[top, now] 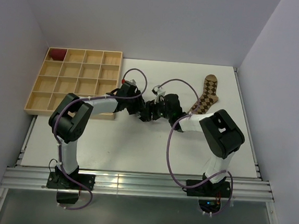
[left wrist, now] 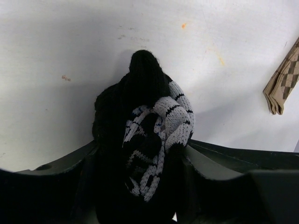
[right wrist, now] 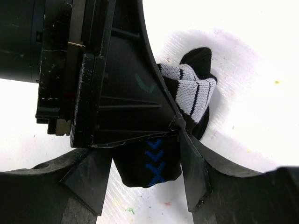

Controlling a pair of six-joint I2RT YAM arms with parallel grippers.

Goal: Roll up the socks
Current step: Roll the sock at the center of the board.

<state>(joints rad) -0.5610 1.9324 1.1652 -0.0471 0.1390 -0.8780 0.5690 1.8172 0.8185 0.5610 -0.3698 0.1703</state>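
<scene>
Opening the left claw around the black sock [left wrist: 145, 140], a loose bundle, mid-table, near the tan sock [top: 206, 96], which lies flat and unrolled toward the far right. Pinching that same bundle with the right claw [right wrist: 142, 163], jaws closed on the fabric. Likely trouble from here: closing too near the right claw's finger and nipping plastic rather than fabric; letting go on the right too early and losing the grey-white cuff as it springs loose; dragging the bundle across the table [top: 136, 147] and unwinding it.
</scene>
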